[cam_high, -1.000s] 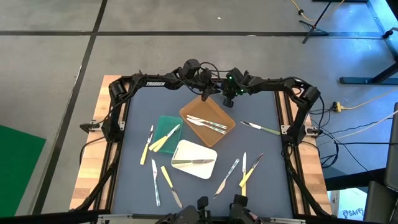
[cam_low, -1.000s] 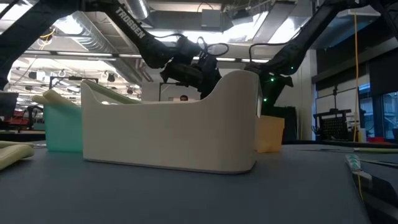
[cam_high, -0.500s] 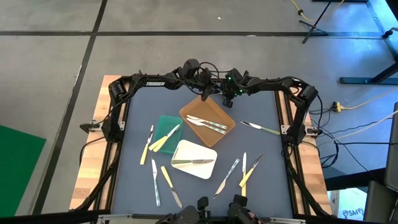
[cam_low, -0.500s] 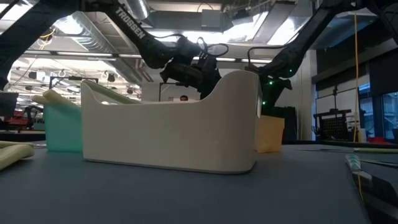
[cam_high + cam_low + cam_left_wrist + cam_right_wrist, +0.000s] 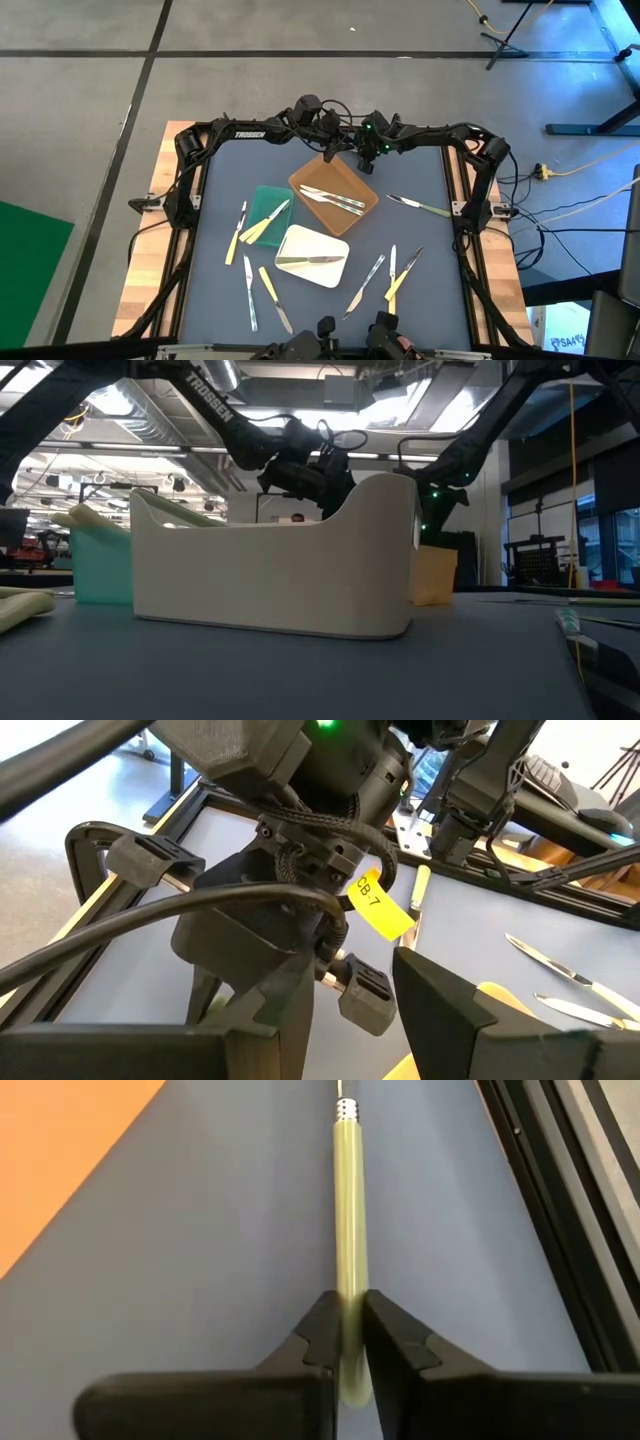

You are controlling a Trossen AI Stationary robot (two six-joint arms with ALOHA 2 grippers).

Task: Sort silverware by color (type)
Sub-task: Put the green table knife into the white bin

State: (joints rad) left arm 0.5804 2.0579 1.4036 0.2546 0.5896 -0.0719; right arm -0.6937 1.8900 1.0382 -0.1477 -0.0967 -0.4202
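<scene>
The right gripper (image 5: 352,1342) hangs near the far edge of the table (image 5: 420,180), just past the brown tray's (image 5: 318,180) far corner; its 2 fingers (image 5: 395,1342) pinch a pale green-handled utensil (image 5: 350,1210), whose handle runs out between them over the blue-grey surface, blurred where it sits in the jaws; which kind of utensil it is I cannot tell. The left gripper (image 5: 330,152) sits beside it at the same far edge, over the tray's far rim, its fingers (image 5: 440,1000) standing apart with nothing between them.

The rest of the silverware is spread across the table; 2 pieces (image 5: 333,200) lie in the brown tray; 1 silvery knife (image 5: 308,262) lies in the white tray (image 5: 290,245) near the middle; pale yellow and green pieces (image 5: 265,222) lean over the green tray's (image 5: 262,197) near rim; 1 green-handled piece (image 5: 418,206) lies near the right edge; 3 pieces (image 5: 392,272) lie toward the near right corner, and 2 more (image 5: 255,280) toward the near left corner.
</scene>
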